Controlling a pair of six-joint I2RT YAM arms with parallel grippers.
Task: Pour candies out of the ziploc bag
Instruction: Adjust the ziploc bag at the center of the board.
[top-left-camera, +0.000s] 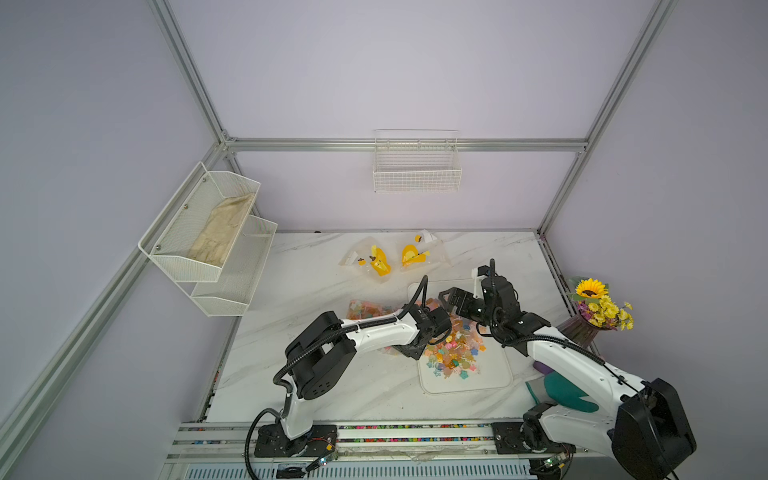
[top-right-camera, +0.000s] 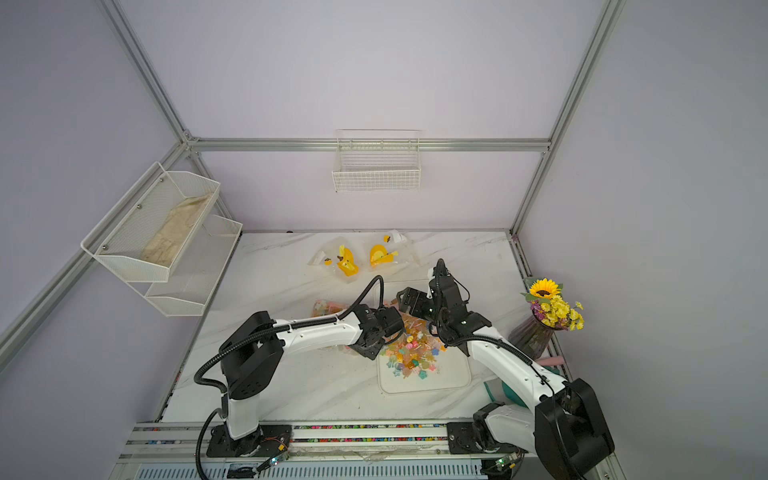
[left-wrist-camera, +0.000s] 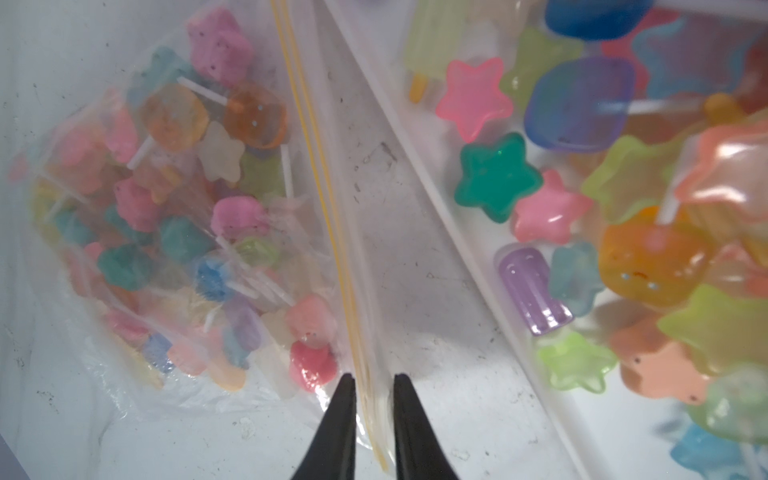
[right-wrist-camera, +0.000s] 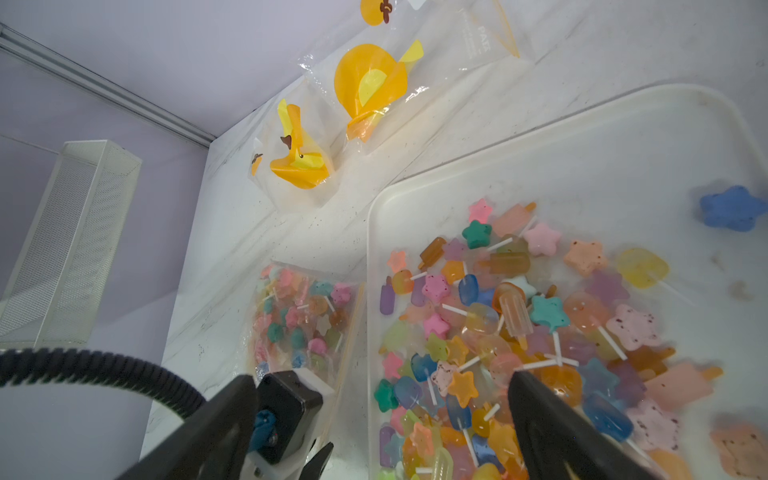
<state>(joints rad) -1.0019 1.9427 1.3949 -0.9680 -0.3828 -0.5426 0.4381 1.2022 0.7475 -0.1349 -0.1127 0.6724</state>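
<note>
The clear ziploc bag (top-left-camera: 365, 309) (top-right-camera: 330, 307) lies flat on the marble table, left of the white tray (top-left-camera: 490, 382) (right-wrist-camera: 582, 145), with candies still inside (left-wrist-camera: 166, 208) (right-wrist-camera: 299, 320). A heap of loose candies (top-left-camera: 457, 353) (top-right-camera: 411, 353) (right-wrist-camera: 498, 332) fills the tray's left half. My left gripper (left-wrist-camera: 372, 378) (top-left-camera: 415, 347) points down at the bag's yellow zip edge, its jaws narrowed onto that edge. My right gripper (right-wrist-camera: 380, 376) (top-left-camera: 451, 301) hangs wide open above the tray's far left corner, holding nothing.
Two empty clear bags with yellow duck prints (top-left-camera: 380, 262) (top-left-camera: 419, 253) lie at the back of the table. A vase of yellow flowers (top-left-camera: 598, 307) stands at the right edge. A wire basket (top-left-camera: 417, 166) and a mesh shelf (top-left-camera: 208, 237) hang on the walls.
</note>
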